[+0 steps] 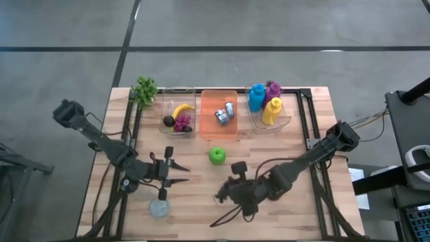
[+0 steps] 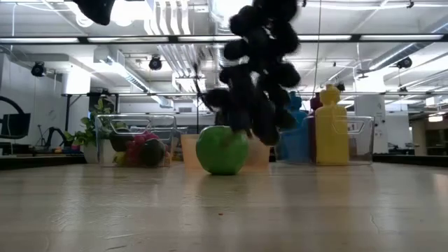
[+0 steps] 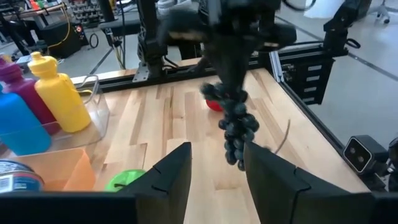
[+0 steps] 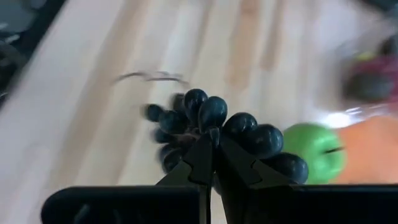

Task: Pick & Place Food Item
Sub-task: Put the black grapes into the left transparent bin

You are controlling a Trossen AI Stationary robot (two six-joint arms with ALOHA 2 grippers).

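right pincer (image 4: 210, 163) clamped on grapes (image 4: 214, 127)

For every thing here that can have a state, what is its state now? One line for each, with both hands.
Right hand: shut on the dark grape bunch.
Dark grape bunch: held, hanging above the table.
Left hand: open, holds nothing.
Green apple: resting on the table, free.
Orange bin: upright, a can inside.
Yellow bottle: upright in its clear bin.

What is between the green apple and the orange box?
Nothing: only bare wooden table shows between the green apple and the orange box behind it. The high view shows the stretch clearly.
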